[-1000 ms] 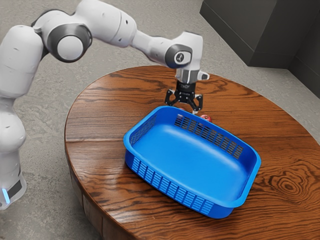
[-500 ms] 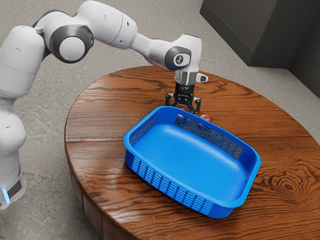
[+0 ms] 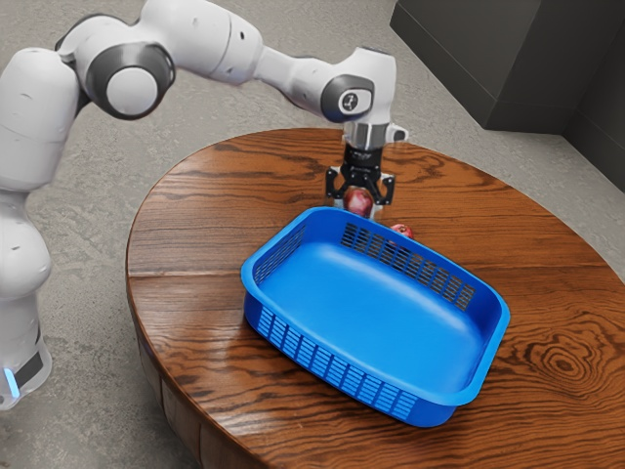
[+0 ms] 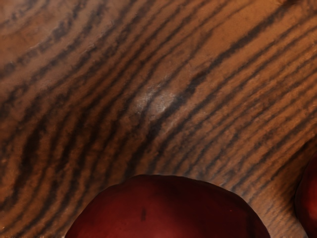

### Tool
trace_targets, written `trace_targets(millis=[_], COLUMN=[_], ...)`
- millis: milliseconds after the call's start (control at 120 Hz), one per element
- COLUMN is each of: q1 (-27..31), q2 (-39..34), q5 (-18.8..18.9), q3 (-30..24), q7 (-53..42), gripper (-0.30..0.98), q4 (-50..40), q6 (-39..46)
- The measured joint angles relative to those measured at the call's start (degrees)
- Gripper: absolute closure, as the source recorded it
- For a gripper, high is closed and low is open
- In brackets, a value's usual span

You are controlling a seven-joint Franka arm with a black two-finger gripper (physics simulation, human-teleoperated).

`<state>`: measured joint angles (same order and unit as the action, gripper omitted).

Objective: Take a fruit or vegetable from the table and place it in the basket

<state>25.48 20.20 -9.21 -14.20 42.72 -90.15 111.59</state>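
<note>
Gripper (image 3: 359, 207): you're pinching the red fruit (image 3: 357, 200), one finger on each side.
Fruit: in the grip, looks clear of the table (image 3: 205, 225), just outside the basket (image 3: 371, 318).
Second fruit (image 3: 402, 232): on the table, beside the basket. Not needed, one is enough.
Fruit weight: probably light to moderate, no strain expected on the arm.
Fruit skin: smooth, a bit glossy. Could slip or roll in the pads if you jerk it.
Fruit body: likely firm, but bruises. Squeeze enough to hold, no more.
Fruit hold: take it across the widest part, pads level with its middle. Too high and it squirts out downward.
Basket rim (image 3: 449, 261): get the fruit's underside over it before you traverse.
Basket floor: go low, then let go, since a round thing bounces.
</note>
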Motion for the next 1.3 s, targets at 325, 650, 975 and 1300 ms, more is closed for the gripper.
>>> trace_targets(millis=[325,650,975,1300], q1=[-0.2,-5.2,-14.2,-23.0], q2=[-3.4,-7.3,-10.3,-13.3], q5=[1.2,2.9,4.1,5.1], q3=[0.7,0.7,0.5,0.5], q7=[1.0,1.8,3.6,7.3], gripper=[0.43,0.42,0.42,0.43], q4=[0.7,0.7,0.7,0.7], q6=[0.0,0.1,0.1,0.1])
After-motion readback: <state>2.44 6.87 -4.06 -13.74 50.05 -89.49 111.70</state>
